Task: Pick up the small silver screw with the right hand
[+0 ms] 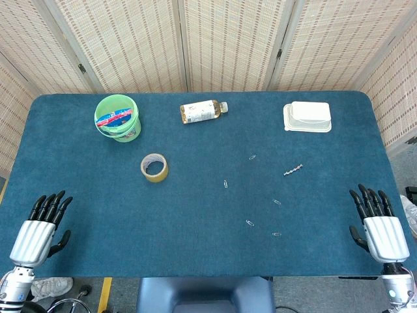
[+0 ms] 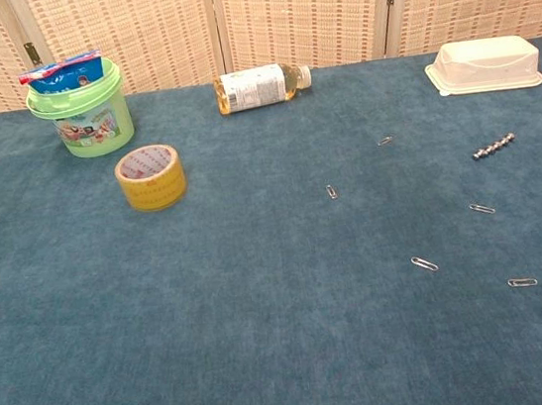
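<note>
The small silver screw point(image 1: 293, 171) lies on the blue table point(image 1: 195, 208), right of centre; the chest view shows the screw point(image 2: 494, 146) at the right. My right hand point(image 1: 376, 225) hovers over the table's near right corner, fingers spread and holding nothing, well below and right of the screw. At the near left corner my left hand point(image 1: 40, 227) is open too. Neither hand appears in the chest view.
Several paper clips point(image 1: 250, 223) are scattered near the screw. A white lidded box point(image 1: 307, 117) sits at the back right, a lying bottle point(image 1: 202, 111) at back centre, a green bucket point(image 1: 117, 117) at back left, a tape roll point(image 1: 154, 167) in front of it.
</note>
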{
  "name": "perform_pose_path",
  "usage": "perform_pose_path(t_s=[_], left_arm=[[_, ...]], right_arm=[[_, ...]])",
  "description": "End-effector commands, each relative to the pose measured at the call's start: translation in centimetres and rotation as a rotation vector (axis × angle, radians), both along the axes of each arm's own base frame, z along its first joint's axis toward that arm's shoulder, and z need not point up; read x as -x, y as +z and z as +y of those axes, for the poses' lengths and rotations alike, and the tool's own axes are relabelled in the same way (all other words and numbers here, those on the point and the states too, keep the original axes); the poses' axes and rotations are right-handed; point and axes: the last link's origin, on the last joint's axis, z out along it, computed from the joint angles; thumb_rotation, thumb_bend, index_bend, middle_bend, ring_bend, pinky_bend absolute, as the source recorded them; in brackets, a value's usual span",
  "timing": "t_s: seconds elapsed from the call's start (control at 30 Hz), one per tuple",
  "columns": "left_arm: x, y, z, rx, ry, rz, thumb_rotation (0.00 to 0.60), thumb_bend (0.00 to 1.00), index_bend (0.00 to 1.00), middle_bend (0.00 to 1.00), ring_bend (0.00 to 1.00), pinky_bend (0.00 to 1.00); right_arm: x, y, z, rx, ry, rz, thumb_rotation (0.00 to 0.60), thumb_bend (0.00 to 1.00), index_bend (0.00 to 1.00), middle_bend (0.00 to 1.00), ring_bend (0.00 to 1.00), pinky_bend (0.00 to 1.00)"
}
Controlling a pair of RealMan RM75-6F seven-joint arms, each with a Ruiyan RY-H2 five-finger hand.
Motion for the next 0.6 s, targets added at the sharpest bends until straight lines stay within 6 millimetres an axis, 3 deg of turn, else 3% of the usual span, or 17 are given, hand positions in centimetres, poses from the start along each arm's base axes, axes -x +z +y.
perform_pose_path(t_s=[0.03, 0.23, 0.43, 0.6], left_arm=[[0.1, 0.2, 0.0, -0.004, 0.002, -0.007, 0.6, 0.47, 0.0, 0.04, 0.05, 0.09], [0.4, 0.6, 0.3, -0.009, 0.015, -0.019, 0.6, 0.47, 0.0, 0.04, 0.05, 0.08], [0.5, 0.6, 0.8, -0.006, 0.027, -0.024, 0.6, 0.47, 0.0, 0.04, 0.05, 0.08], [0.8, 0.8, 1.0, -0.008, 0.038, -0.03, 0.6, 0.47, 0.0, 0.04, 0.05, 0.08]], right_arm=[[-0.1, -0.3, -1.2, -0.015, 0.03, -0.006, 0.6, 0.38, 0.03, 0.0, 0.0, 0.0], [-0.3, -0.9, -5.0, -0.051, 0.1, 0.005, 0.6, 0.38, 0.15, 0.0, 0.0, 0.0], [-0.6, -1.5, -11.4, -0.145, 0.085, -0.033, 0.6, 0.38, 0.28, 0.0, 0.0, 0.0], [-0.4, -3.5, -16.0, -0.176, 0.067, -0.021, 0.6, 0.38, 0.36, 0.0, 0.0, 0.0]])
